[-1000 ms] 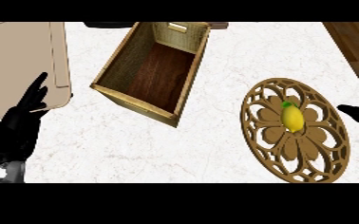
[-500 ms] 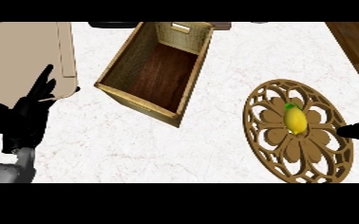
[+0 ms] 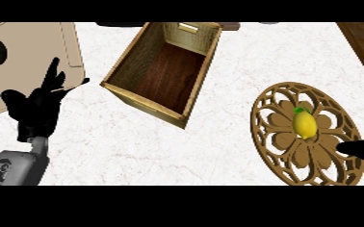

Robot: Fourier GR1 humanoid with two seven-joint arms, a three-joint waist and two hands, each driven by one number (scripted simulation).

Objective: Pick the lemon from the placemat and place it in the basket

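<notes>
A yellow lemon (image 3: pixel 304 124) with a green stem lies near the middle of a round, carved wooden placemat (image 3: pixel 274 144) at the right. The basket (image 3: pixel 146 103), a deep rectangular wooden box with a dark floor, stands open at the upper middle, with nothing in it. My left hand (image 3: pixel 39 107) is open at the left edge, fingers up, well apart from the basket. Only a small black part of my right hand (image 3: pixel 352 147) shows at the right edge, over the placemat just below and right of the lemon, not touching it.
A beige board (image 3: pixel 43 48) lies at the upper left, partly behind my left hand. A dark wooden piece (image 3: pixel 353 34) cuts the upper right corner. White marble counter (image 3: pixel 213 154) runs between basket and placemat.
My left hand has risen further into view and shifted slightly right. A bit of my right hand has slid slightly lower at the right edge beside the lemon. The lemon has not moved on the placemat.
</notes>
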